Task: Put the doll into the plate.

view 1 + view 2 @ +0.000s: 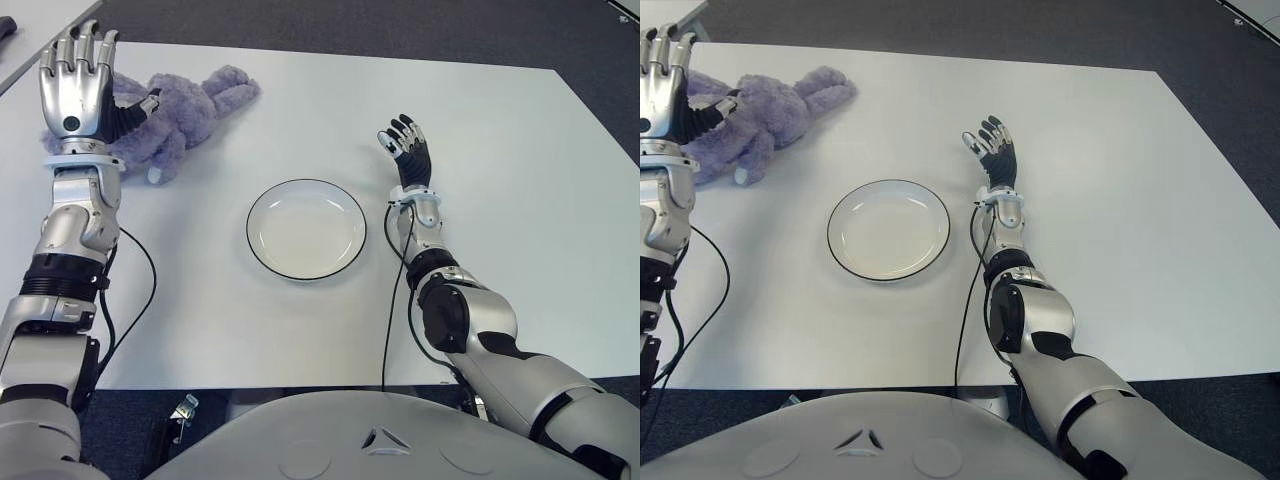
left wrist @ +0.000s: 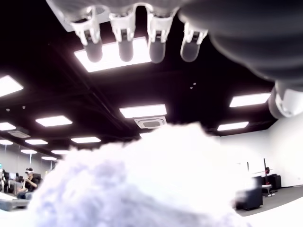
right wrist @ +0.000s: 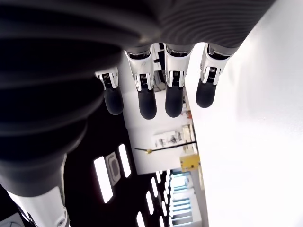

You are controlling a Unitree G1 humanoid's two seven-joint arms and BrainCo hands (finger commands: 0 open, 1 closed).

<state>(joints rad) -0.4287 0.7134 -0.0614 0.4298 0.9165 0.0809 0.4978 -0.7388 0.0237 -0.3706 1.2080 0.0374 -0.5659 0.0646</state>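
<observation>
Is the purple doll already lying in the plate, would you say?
No, the doll lies on the table's far left by the open left hand; the plate holds nothing.

Open table between doll and plate

Bare table (image 1: 200,290) lies between the doll (image 1: 185,115) and the plate (image 1: 306,228). The left hand (image 1: 75,85) hovers open over the doll; the right hand (image 1: 405,150) shows just right of the plate, fingers spread.

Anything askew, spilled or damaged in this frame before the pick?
Nothing stands out. The purple doll lies sprawled on the white table, far-left of the empty plate. The left hand is over it with fingers spread, gripping nothing; the right hand shows open, right of the plate.
</observation>
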